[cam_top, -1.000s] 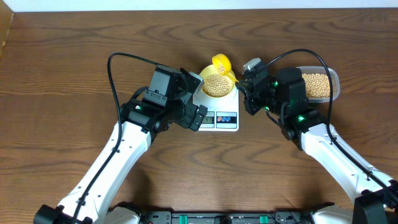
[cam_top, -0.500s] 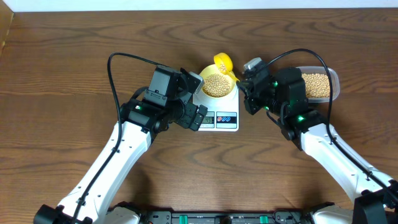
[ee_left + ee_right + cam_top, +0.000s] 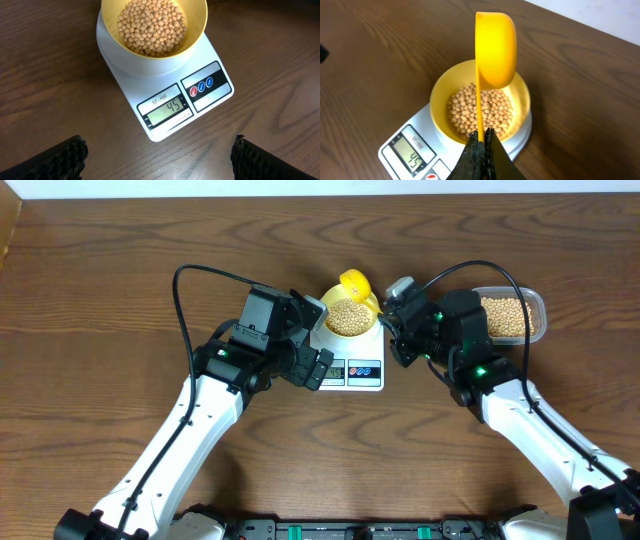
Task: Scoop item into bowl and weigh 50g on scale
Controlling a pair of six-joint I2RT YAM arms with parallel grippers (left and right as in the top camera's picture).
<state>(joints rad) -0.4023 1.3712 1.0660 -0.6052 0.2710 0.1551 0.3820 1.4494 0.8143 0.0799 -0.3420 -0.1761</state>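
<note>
Beans: the beans [image 3: 152,25] fill much of the bowl [image 3: 197,37], which stands on the scale [image 3: 125,75] in the upper middle of the overhead frame; more of them lie in the tub [image 3: 541,320] at the upper right
Reading: the display [image 3: 167,111] shows 45, so I judge you are only a little short of 50 g
Right fingers: the right fingers [image 3: 481,145] are clenched on the handle of the scoop [image 3: 495,50]; its cup stands on edge above the far rim of the bowl, and I cannot tell if any bean is left inside
Left fingers: the left fingers [image 3: 318,368] are released, wide apart, grasping nothing, over the worktop [image 3: 120,280] at the front of the scale
Risk, overshoot: a full scoop would probably pass 50; take only few beans and tip slowly
Risk, false reading: if the scoop leans on the bowl, the number will be wrong and the bowl may slide
Risk, spill: beans are round and will roll away if they drop beside the bowl
Change: compared with one second ago, the right arm stands slightly more to the left of the overhead frame, more of the tub is uncovered, the scoop is turned a little; the left arm, bowl and scale are as they were
</note>
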